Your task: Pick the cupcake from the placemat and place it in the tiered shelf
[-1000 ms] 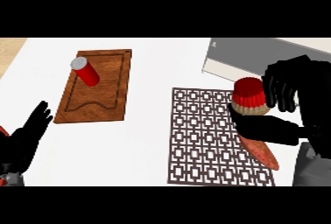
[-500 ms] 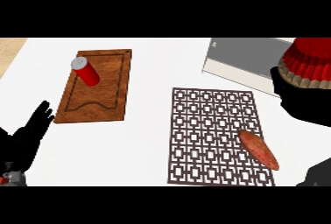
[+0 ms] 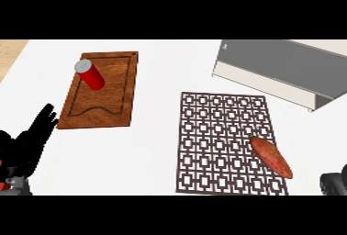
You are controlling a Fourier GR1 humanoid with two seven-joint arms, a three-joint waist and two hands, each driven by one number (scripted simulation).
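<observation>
Cupcake and the right hand have both gone out of view since half a second back, when they were up at the right edge beside the shelf (image 3: 284, 69). Only a dark bit of the right arm (image 3: 333, 182) shows at the lower right corner, so can't tell what that hand is doing or where the cupcake sits now. Left hand (image 3: 30, 142) rests with straight fingers at the left edge. Placemat (image 3: 217, 137) just has the sweet potato (image 3: 271, 157) on it. Shelf lies up-right, so the right side is nearer, I'd guess.
</observation>
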